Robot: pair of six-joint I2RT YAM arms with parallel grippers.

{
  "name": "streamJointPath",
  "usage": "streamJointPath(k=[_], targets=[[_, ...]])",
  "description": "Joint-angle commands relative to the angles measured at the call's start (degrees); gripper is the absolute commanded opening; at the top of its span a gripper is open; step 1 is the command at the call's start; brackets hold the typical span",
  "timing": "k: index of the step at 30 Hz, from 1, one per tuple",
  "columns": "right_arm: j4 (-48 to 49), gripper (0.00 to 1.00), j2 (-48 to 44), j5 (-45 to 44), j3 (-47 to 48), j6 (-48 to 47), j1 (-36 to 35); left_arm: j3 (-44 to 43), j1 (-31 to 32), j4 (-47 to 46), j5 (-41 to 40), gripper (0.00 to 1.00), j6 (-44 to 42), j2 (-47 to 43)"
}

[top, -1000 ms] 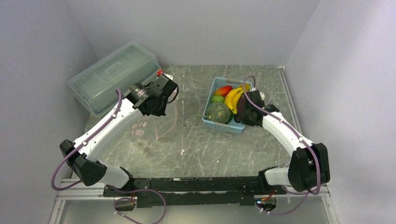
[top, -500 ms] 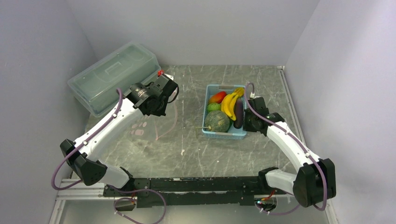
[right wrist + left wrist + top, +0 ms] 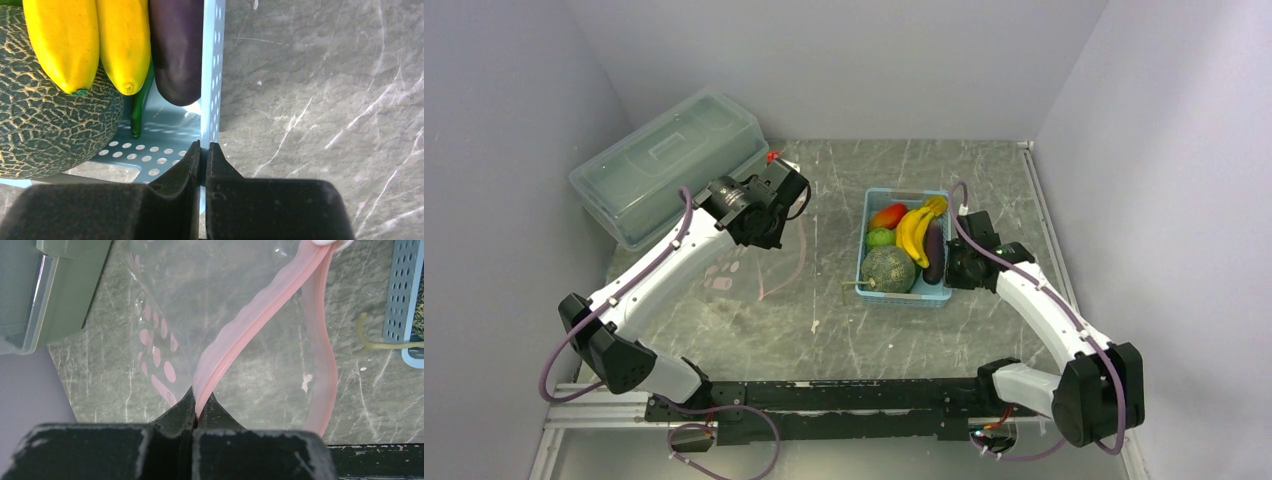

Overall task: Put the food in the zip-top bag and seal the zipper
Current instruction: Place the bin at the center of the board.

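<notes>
Zipper (image 3: pixel 260 315) sits pinched in your left gripper (image 3: pixel 196 410), the pink strip running straight ahead of the jaws with the dotted bag (image 3: pixel 210 285) spread beyond. Your right gripper (image 3: pixel 202 150) is clamped on the basket (image 3: pixel 212 75) wall. The bananas (image 3: pixel 65 40), melon (image 3: pixel 45 125) and eggplant (image 3: pixel 177 45) lie inside, ahead and left of the jaws.

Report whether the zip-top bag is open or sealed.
Open: the two pink strips of the zipper spread apart beyond the left gripper.

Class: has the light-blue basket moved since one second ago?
Yes. The basket, gripped by the right gripper, has slid away from the back wall and turned square to it.
</notes>
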State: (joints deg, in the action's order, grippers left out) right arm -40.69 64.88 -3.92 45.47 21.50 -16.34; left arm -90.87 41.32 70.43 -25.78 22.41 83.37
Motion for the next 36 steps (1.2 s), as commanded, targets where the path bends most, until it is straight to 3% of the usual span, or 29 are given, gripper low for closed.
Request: streamJointPath(k=[1,5,7,11,14,24,36], targets=[[-1.56,0.0,1.23,-0.19,2.16,0.4,-0.32,-1.9,-0.06,-2.01,0.54,0.0,-1.03,-0.02],[-2.78,0.0,4.67,-2.44,4.5,0.62,-0.29,-1.72,-0.16,-2.07,0.62,0.0,-1.23,-0.21],[-3.24,0.06,5.45,-3.58,5.64,0.62,-0.35,-1.51,-0.1,-2.13,0.74,0.0,-1.23,-0.42],[-4.14,0.35,5.07,-5.21,7.67,1.29,-0.33,-0.83,-0.11,-2.49,0.9,0.0,-1.28,-1.01],[-4.48,0.46,4.5,-4.38,9.98,1.7,-0.33,-0.8,-0.1,-2.47,0.82,0.0,-1.38,-1.18],[-4.18,0.49,7.58,-0.13,21.78,3.87,-5.53,-0.89,-0.11,-2.35,0.39,0.0,-1.5,-2.07],[-0.87,0.53,22.82,0.45,34.86,6.67,-14.26,-0.23,-0.17,-1.54,0.16,0.0,-0.89,-3.05]])
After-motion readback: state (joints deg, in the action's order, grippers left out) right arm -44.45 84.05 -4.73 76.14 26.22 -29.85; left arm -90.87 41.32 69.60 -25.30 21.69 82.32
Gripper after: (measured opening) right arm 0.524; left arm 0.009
